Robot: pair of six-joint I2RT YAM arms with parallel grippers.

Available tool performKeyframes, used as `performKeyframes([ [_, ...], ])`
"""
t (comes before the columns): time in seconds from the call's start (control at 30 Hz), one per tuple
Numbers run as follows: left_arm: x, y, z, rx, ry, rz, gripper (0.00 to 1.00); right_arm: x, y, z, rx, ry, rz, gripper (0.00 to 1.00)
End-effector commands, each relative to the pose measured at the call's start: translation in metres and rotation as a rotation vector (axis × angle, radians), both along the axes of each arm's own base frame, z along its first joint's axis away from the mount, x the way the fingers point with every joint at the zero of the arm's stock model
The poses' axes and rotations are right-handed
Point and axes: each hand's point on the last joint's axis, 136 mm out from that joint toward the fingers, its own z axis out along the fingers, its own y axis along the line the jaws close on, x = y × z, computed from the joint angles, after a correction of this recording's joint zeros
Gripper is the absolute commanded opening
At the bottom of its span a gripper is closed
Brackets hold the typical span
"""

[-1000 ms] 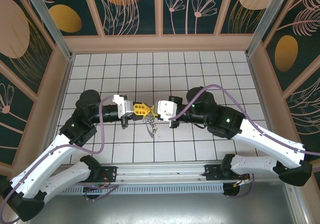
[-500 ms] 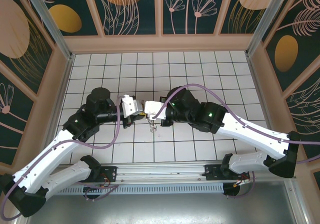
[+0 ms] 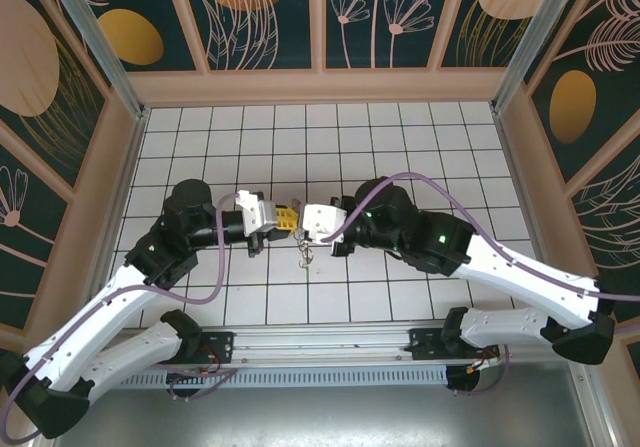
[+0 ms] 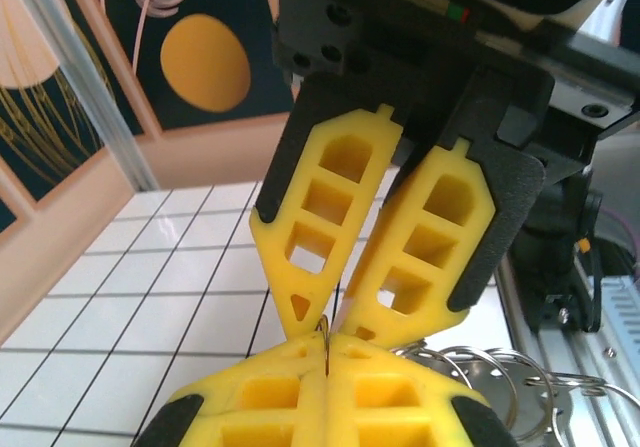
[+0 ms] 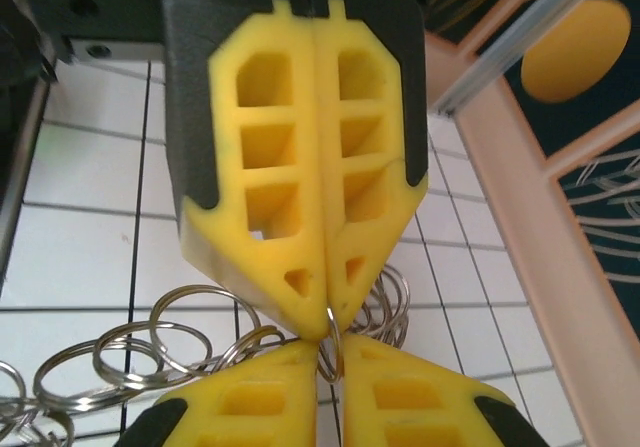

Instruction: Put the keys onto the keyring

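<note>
The left gripper [image 5: 322, 312] is clamped fully closed, and its 2 yellow tips pinch the thin wire of the keyring [image 5: 331, 352]. A bunch of linked silvery rings [image 5: 160, 352] hangs just below those tips, over the tiled table [image 3: 400, 147]. I cannot make out which dangling piece is a key.

The right gripper [image 4: 322, 312] meets the left gripper tip to tip from the right. Its jaws stand a crack apart with the wire in the gap, and I cannot tell whether its pads press it.

I judge the keyring light, stiff and slick. Its split coil is probably springy, so it would snap shut once let go, and the loose bunch would likely swing and twist it. The best hold looks to be the very fingertip ends squeezing across the wire, close beside the left gripper's pinch.
</note>
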Motion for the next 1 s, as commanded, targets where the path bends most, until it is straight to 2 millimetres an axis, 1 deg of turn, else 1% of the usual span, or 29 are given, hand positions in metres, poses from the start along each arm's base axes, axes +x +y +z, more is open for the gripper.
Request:
performKeyframes([
  [0.0,-0.030,0.001,0.055,-0.171,-0.105,-0.128,0.00,-0.020,0.005,0.022,0.120,-0.012,0.099,0.13],
  [0.13,-0.046,0.004,0.069,-0.210,-0.111,-0.200,0.00,-0.024,-0.001,0.031,0.161,-0.008,0.120,0.11],
  [0.27,-0.057,0.007,0.077,-0.233,-0.114,-0.253,0.00,-0.026,-0.003,0.037,0.187,-0.005,0.134,0.09],
  [0.37,-0.061,0.007,0.078,-0.237,-0.105,-0.277,0.00,-0.028,-0.004,0.041,0.201,-0.008,0.143,0.07],
  [0.5,-0.061,0.007,0.075,-0.230,-0.097,-0.281,0.00,-0.028,-0.005,0.045,0.211,-0.016,0.137,0.01],
  [0.57,-0.056,0.005,0.070,-0.206,-0.091,-0.259,0.00,-0.025,-0.005,0.044,0.207,-0.014,0.122,0.00],
  [0.67,-0.041,0.001,0.058,-0.135,-0.080,-0.196,0.00,-0.019,-0.004,0.044,0.190,-0.013,0.092,0.00],
  [0.77,-0.026,-0.002,0.041,-0.056,-0.062,-0.136,0.00,-0.010,-0.001,0.035,0.143,-0.007,0.053,0.00],
  [0.83,-0.014,-0.003,0.031,-0.016,-0.052,-0.083,0.07,-0.004,0.002,0.028,0.105,-0.003,0.030,0.00],
  [0.87,-0.005,-0.003,0.027,-0.002,-0.047,-0.037,0.10,-0.001,0.004,0.023,0.085,-0.001,0.021,0.00],
  [0.97,0.007,-0.002,0.018,0.037,-0.039,0.023,0.12,0.004,0.008,0.017,0.056,0.005,0.007,0.00],
])
